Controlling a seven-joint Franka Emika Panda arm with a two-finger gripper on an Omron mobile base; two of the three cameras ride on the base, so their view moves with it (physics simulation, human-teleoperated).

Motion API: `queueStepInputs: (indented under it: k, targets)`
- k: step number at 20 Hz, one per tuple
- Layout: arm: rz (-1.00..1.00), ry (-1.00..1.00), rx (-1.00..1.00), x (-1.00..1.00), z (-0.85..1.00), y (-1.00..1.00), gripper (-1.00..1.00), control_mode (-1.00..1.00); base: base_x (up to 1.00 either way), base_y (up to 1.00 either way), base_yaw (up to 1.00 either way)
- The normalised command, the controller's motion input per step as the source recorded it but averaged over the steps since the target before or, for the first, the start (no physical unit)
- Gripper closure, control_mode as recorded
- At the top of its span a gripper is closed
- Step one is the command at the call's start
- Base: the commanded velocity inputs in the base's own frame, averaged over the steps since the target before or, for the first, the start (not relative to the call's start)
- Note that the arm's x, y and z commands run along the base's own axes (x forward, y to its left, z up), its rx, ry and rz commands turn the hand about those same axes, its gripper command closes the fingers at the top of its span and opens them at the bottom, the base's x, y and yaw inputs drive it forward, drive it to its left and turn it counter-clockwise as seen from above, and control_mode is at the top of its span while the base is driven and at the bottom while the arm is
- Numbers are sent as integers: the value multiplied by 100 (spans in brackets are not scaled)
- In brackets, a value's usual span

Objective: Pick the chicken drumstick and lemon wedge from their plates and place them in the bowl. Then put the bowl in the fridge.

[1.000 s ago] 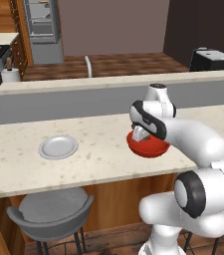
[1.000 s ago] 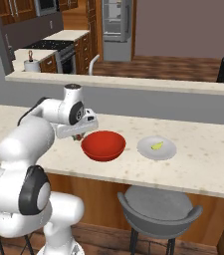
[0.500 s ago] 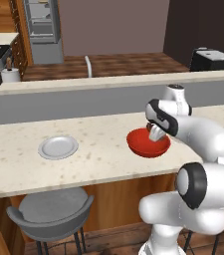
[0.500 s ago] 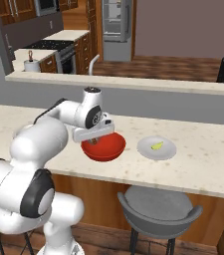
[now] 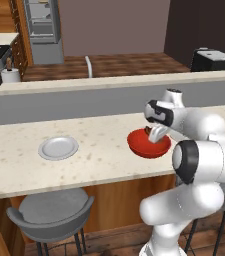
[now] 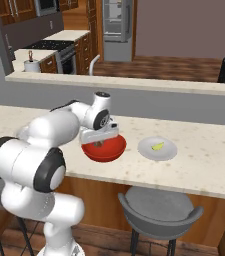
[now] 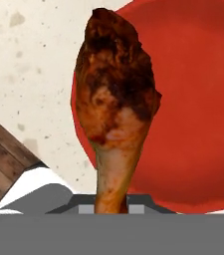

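The fingers (image 7: 111, 201) are clamped on the thin end of the drumstick (image 7: 114, 107), which hangs over the red bowl (image 6: 104, 148) on the worktop (image 5: 14, 165). The lemon wedge (image 6: 157, 146) lies on the plate (image 6: 157, 149) just beside the bowl.

Brown roasted chicken drumstick (image 7: 114, 104) (thin end gripped) hangs over the red bowl (image 7: 193, 114); lemon wedge (image 6: 157, 146) on its plate (image 6: 157, 149).

A pale speckled stone counter (image 5: 14, 165) spans the left base view; a raised ledge (image 5: 84, 84) of the same stone runs behind it at 12 o'clock; a grey stool (image 5: 51, 210) stands under it at 7 o'clock; a dark toaster-like appliance (image 5: 213, 59) sits at 2 o'clock; in the right base view, a stove (image 6: 49, 46) and brown wooden cabinets (image 6: 19, 10) lie at 10 o'clock, a second grey stool (image 6: 159, 210) at 5 o'clock.
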Motion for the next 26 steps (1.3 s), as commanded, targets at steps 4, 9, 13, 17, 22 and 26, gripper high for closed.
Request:
queueStepInputs:
  k: [4,9,13,17,22,26]
  targets:
    - [0,20,5,39,-42,0,100,-100,0,0,0]
    - [0,17,0,33,-34,0,100,-100,0,0,0]
    - [0,2,0,29,-18,0,100,-100,0,0,0]
    - [0,0,0,9,-27,-2,100,-100,0,0,0]
    - [-1,0,0,-1,-34,-5,100,-100,0,0,0]
    - [-3,0,0,-5,-34,-4,100,-100,0,0,0]
